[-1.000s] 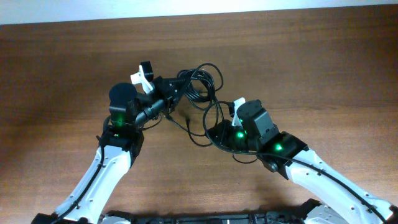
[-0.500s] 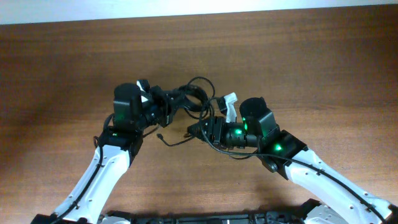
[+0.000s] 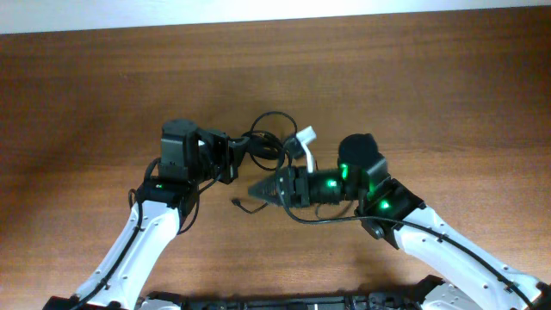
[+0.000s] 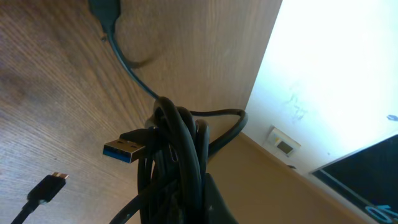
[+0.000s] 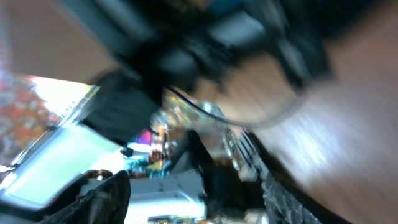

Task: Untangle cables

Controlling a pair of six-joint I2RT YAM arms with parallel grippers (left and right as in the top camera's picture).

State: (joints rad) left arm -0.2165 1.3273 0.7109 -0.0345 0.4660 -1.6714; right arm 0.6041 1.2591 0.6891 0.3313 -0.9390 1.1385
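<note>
- We take this for a lab-like workroom: a left robot arm (image 3: 142, 237) and a right robot arm (image 3: 448, 245) at a wooden table (image 3: 448, 95).
- Beyond the table's far edge: a white wall (image 4: 336, 62), a socket plate (image 4: 283, 144), a dark screen (image 4: 367, 180).

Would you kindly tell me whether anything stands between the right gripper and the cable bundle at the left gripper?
Nothing visible but loose cable does. The right gripper points left, close beside the cables bunched at the left gripper; loose strands of them show in the gap. The right wrist view is too blurred to confirm.

the cables (image 3: 267, 143) bunch over the table's (image 3: 448, 95) middle; left of them the left gripper (image 3: 234, 153), in front (robot side) the right gripper (image 3: 261, 189) and a plug end (image 3: 237, 204).
</note>
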